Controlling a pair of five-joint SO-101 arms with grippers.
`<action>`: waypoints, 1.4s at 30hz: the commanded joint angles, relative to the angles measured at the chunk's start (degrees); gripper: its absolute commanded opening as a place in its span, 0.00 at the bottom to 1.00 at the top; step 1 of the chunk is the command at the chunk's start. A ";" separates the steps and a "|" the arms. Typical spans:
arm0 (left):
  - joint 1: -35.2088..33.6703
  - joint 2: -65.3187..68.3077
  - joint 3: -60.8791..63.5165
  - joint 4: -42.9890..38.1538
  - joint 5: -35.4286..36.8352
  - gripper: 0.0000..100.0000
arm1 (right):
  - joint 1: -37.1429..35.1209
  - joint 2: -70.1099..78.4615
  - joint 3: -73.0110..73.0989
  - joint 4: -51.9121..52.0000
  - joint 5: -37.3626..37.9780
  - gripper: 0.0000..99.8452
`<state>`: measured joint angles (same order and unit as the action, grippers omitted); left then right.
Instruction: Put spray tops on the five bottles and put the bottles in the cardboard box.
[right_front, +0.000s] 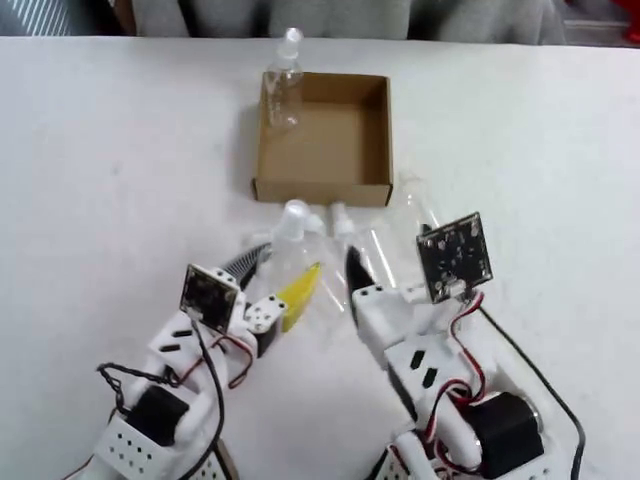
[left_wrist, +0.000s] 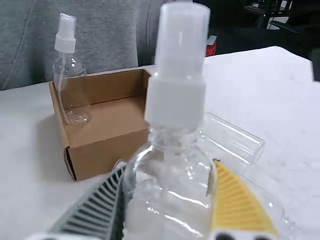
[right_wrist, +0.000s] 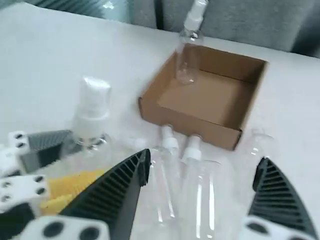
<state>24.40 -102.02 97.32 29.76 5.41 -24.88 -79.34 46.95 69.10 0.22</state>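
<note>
Left wrist view: with left jaws clamped on the upright capped bottle (left_wrist: 167, 195), lift it over the cardboard box (left_wrist: 107, 147) wall ahead of them, leaving the parted right jaws clear beside.

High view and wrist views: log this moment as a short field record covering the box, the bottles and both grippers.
cardboard box: open, on the table
boxed bottle: upright in a far corner, spray top on
left gripper: shut on held bottle, upright, spray top on
right gripper: open, facing two lying bottles with tops on
fifth bottle: lying by the box front, top unclear
</note>
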 joint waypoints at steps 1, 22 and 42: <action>-1.45 -1.36 -0.18 -1.49 -0.18 0.11 | 12.44 0.66 -0.79 1.01 3.96 0.30; -8.66 -1.36 -0.18 -28.04 0.18 0.11 | 27.65 0.48 30.15 -12.53 12.22 0.22; -8.66 34.33 -35.25 -32.44 -0.26 0.10 | 27.30 0.13 40.62 -24.66 12.66 0.19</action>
<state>16.04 -80.66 73.41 -1.19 5.41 2.11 -78.55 87.91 45.45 12.18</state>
